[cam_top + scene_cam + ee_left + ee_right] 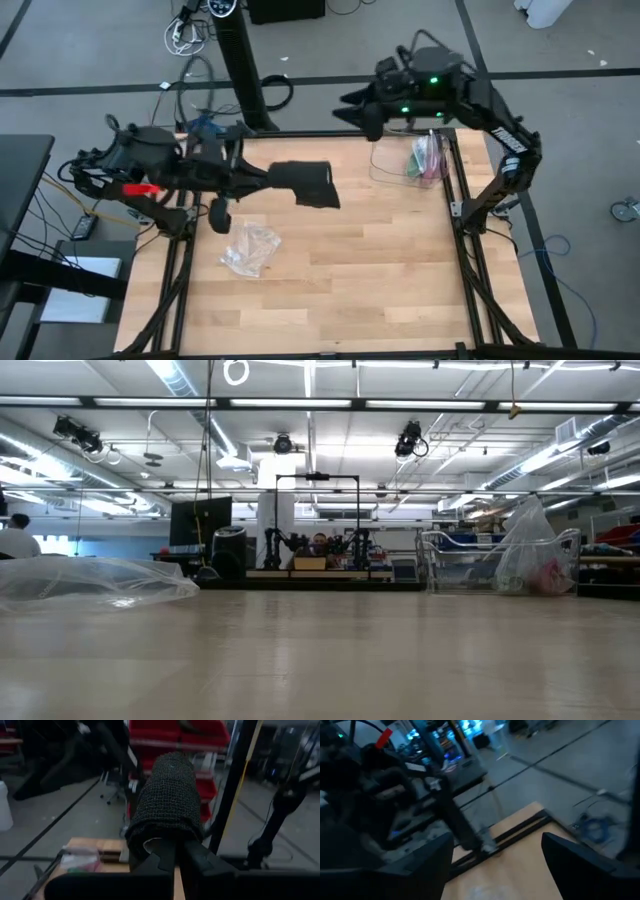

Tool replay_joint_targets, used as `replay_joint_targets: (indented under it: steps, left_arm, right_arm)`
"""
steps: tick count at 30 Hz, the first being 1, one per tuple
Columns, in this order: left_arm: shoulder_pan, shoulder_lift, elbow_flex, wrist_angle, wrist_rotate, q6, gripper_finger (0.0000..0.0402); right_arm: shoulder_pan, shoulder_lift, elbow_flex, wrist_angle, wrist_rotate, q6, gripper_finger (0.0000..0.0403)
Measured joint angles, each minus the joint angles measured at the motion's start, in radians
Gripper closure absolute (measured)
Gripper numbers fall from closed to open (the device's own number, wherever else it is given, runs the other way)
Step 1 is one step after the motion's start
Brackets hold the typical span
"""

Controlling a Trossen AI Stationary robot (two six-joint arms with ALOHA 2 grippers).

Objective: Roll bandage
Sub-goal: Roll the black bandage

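The bandage (167, 802) is seen as a rolled cylinder of dark charcoal fabric with a coarse, net-like knitted texture. In the left wrist view it is clamped at its near end between the two dark fingers of the left gripper (175, 862), which are closed tightly on the fabric; a pale inner layer is visible at the edge of the roll, just above the fingers. In the high view the bandage (308, 184) is shown as a dark block held in the air above the far-left part of the table (400, 280), at the tip of the left gripper (278, 180). The table is made of light wooden planks with a smooth surface and is framed by black metal rails.

The right gripper (366, 112) is held high near the far edge of the table, well apart from the bandage. In the right wrist view its two broad dark fingers (580, 865) are spread wide, and nothing is held between them.

A small crumpled bag (250, 247) of clear, shiny plastic is lying on the wood, nearer to the left side. In the low view it (95, 582) appears puffed up and wrinkled. A wire basket (428, 158) with a clear plastic bag holding pink and green items is placed at the far-right corner.
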Motion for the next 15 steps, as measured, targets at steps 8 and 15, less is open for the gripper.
replay_joint_targets:
  steps: [8,15]
  left_arm:
    - [0.002,-0.025,0.035,0.038,-0.083,-0.019,0.0389]
    - [0.032,-0.023,0.04,0.035,-0.12,-0.017,0.0389]
  right_arm:
    - [0.144,-0.006,0.001,-0.022,0.007,-0.147,0.0095]
    - [0.28,0.045,0.0,0.041,0.084,-0.184,0.0095]
